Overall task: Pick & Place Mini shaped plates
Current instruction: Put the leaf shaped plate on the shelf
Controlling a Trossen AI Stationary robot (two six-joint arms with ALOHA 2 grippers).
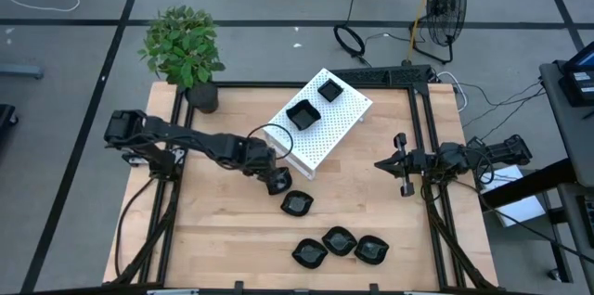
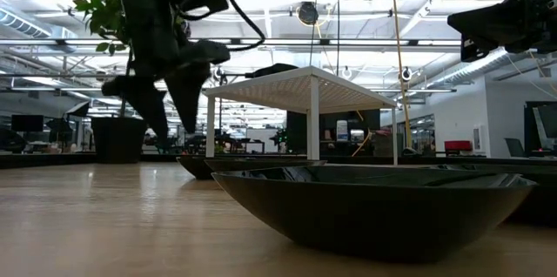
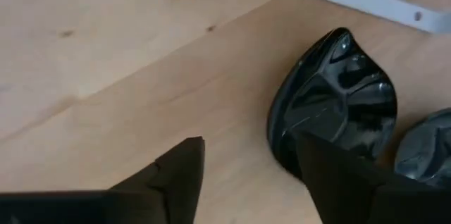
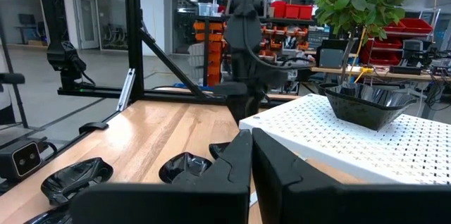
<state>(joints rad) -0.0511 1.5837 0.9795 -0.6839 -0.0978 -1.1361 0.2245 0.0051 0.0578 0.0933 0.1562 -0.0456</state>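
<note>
No brand, label or writing can be read anywhere. A white perforated box [image 1: 323, 122] lies askew near the middle of the wooden table [image 1: 213, 230] and serves as the landmark; on its top sit two mini shaped plates, a small square one [image 1: 329, 89] toward the far end and a larger wavy-rimmed one [image 1: 303, 114] toward the near end. A potted plant [image 1: 186, 54] stands at the table corner left of the box, and a floor fan [image 1: 446, 7] stands beyond the table, behind and to the right of the box. The left gripper [image 1: 276, 180] hangs just off the box's near-left corner, its fingers [image 3: 176, 178] spread apart with nothing between them; a glossy black teardrop plate [image 3: 331, 101] lies on the wood directly beside one finger, close under the box's edge. Another plate [image 1: 297, 204] rests just nearer than the gripper, and three more [image 1: 340, 247] cluster well in front of the box, toward the table's front edge. In the low view one dish [image 2: 374, 207] fills the foreground and hides much of the table behind. The right gripper [image 1: 401, 164] waits to the right of the box, well apart from it, fingers pressed together and holding nothing
</note>
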